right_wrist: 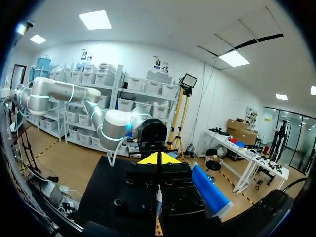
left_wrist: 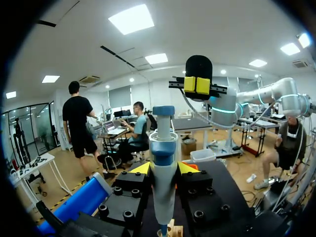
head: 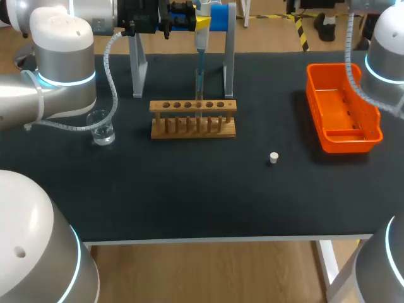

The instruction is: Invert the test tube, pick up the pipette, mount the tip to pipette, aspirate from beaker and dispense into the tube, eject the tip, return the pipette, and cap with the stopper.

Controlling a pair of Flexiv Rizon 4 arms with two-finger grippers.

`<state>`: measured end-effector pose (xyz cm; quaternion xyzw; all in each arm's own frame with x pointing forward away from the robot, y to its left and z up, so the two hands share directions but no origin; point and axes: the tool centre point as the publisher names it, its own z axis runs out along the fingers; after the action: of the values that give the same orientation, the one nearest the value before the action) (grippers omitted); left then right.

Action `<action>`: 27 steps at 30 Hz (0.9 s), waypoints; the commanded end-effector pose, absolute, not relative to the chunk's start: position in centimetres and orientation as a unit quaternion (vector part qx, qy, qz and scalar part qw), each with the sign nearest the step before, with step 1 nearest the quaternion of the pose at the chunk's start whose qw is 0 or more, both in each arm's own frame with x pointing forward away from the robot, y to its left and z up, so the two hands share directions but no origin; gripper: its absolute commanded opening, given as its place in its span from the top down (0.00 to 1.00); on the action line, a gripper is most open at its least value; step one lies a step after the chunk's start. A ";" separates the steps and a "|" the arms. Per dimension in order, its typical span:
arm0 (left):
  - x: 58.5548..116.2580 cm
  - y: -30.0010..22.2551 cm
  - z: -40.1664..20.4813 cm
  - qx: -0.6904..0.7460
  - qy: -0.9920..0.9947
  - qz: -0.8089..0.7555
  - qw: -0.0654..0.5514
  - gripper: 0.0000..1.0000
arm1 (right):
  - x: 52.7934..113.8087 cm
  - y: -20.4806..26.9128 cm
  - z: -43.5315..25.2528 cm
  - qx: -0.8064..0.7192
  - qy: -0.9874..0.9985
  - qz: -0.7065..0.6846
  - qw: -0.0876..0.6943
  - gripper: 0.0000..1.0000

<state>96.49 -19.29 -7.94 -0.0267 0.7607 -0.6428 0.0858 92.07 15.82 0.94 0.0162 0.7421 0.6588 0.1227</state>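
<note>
My left gripper [head: 201,25] is shut on the blue and white pipette [head: 200,44], holding it upright over the wooden rack [head: 192,118]. In the left wrist view the pipette [left_wrist: 163,163] stands between the yellow tips of that gripper [left_wrist: 163,168]. The pipette's thin tip [head: 199,85] reaches down to one of the rack's holes, where a clear tube [head: 198,118] seems to stand. A glass beaker [head: 101,128] sits left of the rack. A small white stopper [head: 273,158] lies on the mat to the right. My right gripper [right_wrist: 158,159] is shut on nothing, raised and facing the left one [left_wrist: 196,85].
An orange bin [head: 372,123] stands at the right of the black mat. A grey pipette stand [head: 229,44] rises behind the rack. A cable loops from my left arm [head: 63,57] down beside the beaker.
</note>
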 end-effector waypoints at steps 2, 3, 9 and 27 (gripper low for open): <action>96.5 -19.3 -7.9 -0.027 0.761 -0.643 0.086 1.00 | 93.0 17.3 1.0 0.017 0.732 0.671 0.115 1.00; 96.5 -19.3 -7.9 -0.027 0.761 -0.643 0.086 1.00 | 93.1 17.5 1.1 0.019 0.732 0.672 0.113 1.00; 96.5 -19.3 -7.9 -0.027 0.761 -0.643 0.086 1.00 | 93.5 18.4 1.5 0.033 0.716 0.692 0.087 1.00; 96.5 -19.3 -7.9 -0.027 0.761 -0.643 0.086 1.00 | 94.8 22.0 1.2 0.027 0.728 0.680 0.083 1.00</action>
<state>96.49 -19.30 -7.93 -0.0267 0.7607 -0.6428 0.0858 94.23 21.35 0.89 0.0294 0.7240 0.6843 0.0821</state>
